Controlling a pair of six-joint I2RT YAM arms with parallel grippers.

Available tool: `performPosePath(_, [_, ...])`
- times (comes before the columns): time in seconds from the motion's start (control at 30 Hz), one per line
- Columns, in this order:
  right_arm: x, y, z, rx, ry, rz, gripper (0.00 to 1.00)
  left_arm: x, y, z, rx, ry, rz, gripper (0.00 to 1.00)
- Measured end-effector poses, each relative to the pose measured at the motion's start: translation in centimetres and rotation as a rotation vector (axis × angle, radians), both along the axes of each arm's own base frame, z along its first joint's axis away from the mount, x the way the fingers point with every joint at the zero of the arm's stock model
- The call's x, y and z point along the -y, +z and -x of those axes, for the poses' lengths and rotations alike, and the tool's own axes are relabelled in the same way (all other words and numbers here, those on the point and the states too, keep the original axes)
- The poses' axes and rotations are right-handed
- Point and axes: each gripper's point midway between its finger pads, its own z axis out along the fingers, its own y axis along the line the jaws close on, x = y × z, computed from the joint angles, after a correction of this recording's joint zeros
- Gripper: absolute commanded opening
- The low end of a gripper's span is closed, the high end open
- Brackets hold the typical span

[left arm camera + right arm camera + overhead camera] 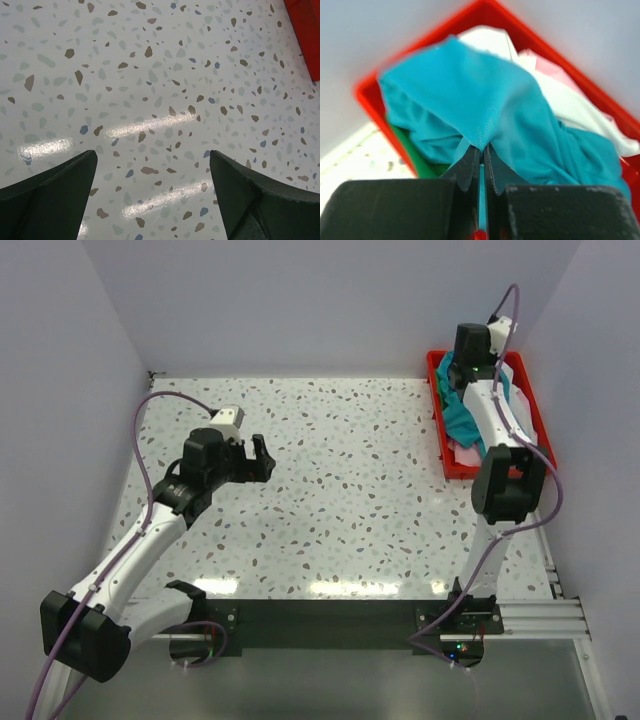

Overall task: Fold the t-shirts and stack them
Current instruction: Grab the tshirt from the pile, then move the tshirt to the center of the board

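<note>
A red plastic bin [440, 435] at the speckled counter's [350, 490] far right holds a teal cloth t-shirt [462, 418]; the left claw [262, 460] hangs open.

The bin [462, 476] stands at the table's [350, 490] far right corner. The t-shirts [462, 420] lie heaped inside it, beneath the right gripper [481, 147].

Left claw [152, 160] wide, right claw [481, 150] pinched.

Speckled white counter [350, 490], glossy, flecked with brown, grey and blue, closed in by plain pale walls [300, 300] along the far, left and right edges. Red plastic bin [441, 430] at the far right corner, long side along the right edge. Black strip [330, 620] across the near edge, with a ribbed metal rail [540, 618] toward the near right corner.
</note>
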Motion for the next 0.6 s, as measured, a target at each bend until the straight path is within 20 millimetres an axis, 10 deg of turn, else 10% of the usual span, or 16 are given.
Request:
performPosePath(0.13, [-2.7,9.3,2.7,0.16,0.069,0.007,0.0,0.0,-0.1,0.0,-0.002,0.001,-0.001,1.0])
performPosePath(0.33, [-14.4,22.5,9.2,0.414,0.364,-0.015,0.0,-0.2,-0.1,-0.1,0.0,0.012,-0.007,1.0])
performPosePath(0.6, [-24.7,29.4,17.0,0.569,0.741,-0.125,0.0,-1.2,0.2,-0.5,0.014,0.071,-0.018,1.0])
